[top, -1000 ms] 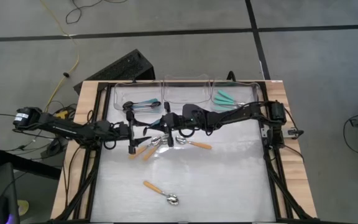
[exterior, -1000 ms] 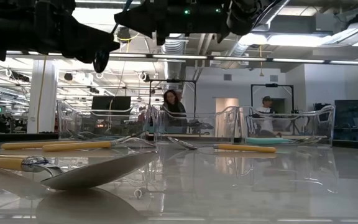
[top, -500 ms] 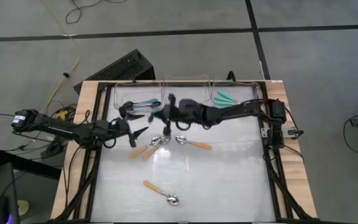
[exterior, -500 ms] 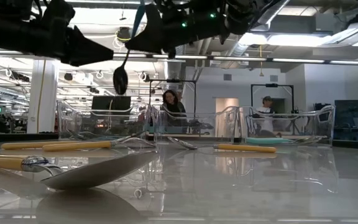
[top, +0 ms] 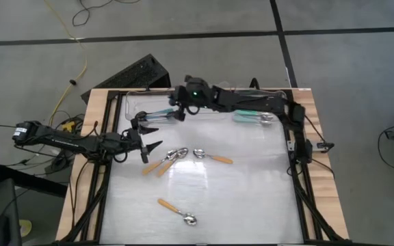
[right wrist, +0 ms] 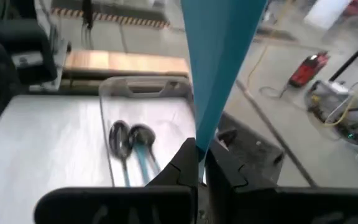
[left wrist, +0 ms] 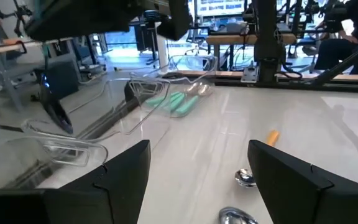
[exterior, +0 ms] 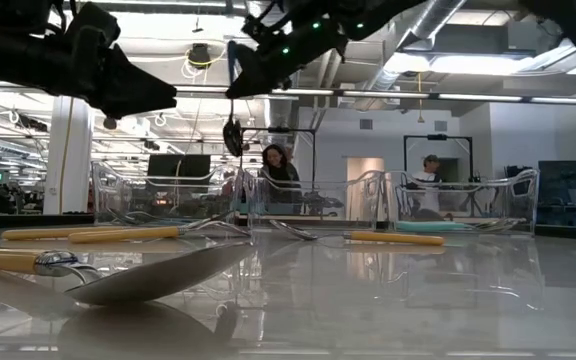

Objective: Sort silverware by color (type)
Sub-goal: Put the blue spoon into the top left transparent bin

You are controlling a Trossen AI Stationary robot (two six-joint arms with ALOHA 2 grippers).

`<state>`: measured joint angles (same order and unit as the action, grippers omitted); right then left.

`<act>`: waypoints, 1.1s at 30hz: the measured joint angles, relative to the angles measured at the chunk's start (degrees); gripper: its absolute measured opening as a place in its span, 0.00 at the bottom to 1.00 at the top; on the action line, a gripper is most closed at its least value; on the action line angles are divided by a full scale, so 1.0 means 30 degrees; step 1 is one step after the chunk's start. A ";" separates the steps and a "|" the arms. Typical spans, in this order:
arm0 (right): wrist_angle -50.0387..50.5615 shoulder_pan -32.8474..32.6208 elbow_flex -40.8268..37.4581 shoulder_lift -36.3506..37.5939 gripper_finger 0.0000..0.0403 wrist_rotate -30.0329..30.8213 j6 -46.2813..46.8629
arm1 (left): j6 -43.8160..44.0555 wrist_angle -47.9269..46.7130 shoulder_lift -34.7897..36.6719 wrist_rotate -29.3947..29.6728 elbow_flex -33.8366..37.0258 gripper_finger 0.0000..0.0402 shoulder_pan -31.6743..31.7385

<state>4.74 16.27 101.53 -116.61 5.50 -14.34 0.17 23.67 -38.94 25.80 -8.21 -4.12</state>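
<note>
Four orange-handled spoons (top: 211, 157) with silver bowls lie on the surface — three clustered mid-surface, one (top: 177, 211) alone nearer the front. Blue-handled spoons (right wrist: 131, 151) with black bowls lie side by side in the left clear bin; another (exterior: 234, 120) hangs bowl-down from the right gripper (top: 180, 113) above it. Teal-handled spoons (left wrist: 174, 102) lie in the right bin.

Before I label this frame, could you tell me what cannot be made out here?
Middle bin: high view, right arm covers its contents; low view, reflections blur them.
Held blue-handled spoon: right wrist view, bowl out of sight past right gripper, shut on its handle.
Nearest orange-handled spoon: low view, handle cut by left edge.
Left gripper hovers open at left.
</note>
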 joint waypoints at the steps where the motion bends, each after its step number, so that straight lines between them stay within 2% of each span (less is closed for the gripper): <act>1: -0.0006 0.0072 0.0675 -0.0535 0.08 -0.0414 -0.0257 | 0.0053 -0.0091 -0.0006 -0.0020 0.0000 0.64 -0.0007; 4: 0.1546 0.0270 0.2816 -0.1928 0.08 -0.1438 -0.0752 | -0.0063 -0.0141 -0.0007 -0.0580 0.0000 0.64 -0.0007; 11: 0.6232 0.0655 0.8751 -0.5659 0.08 -0.2124 -0.1422 | 0.0338 -0.0861 -0.0010 -0.0852 0.0000 0.64 0.0000; 15: 0.7363 0.0762 1.1103 -0.7555 0.08 -0.2383 -0.1446 | 0.0870 -0.1146 -0.0007 -0.0860 0.0000 0.64 0.0000; 30: 0.7464 0.0745 1.0896 -0.8730 0.08 -0.2396 -0.0892 | 0.1698 -0.1715 -0.0015 -0.1647 0.0000 0.64 -0.0007; 33: 0.7471 0.0745 1.0896 -0.8730 0.14 -0.2384 -0.0798 | 0.1709 -0.1715 -0.0015 -0.1647 0.0000 0.64 -0.0007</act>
<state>27.16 18.50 134.21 -142.80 -1.65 -16.73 5.30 18.52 -38.98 20.86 -8.21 -4.14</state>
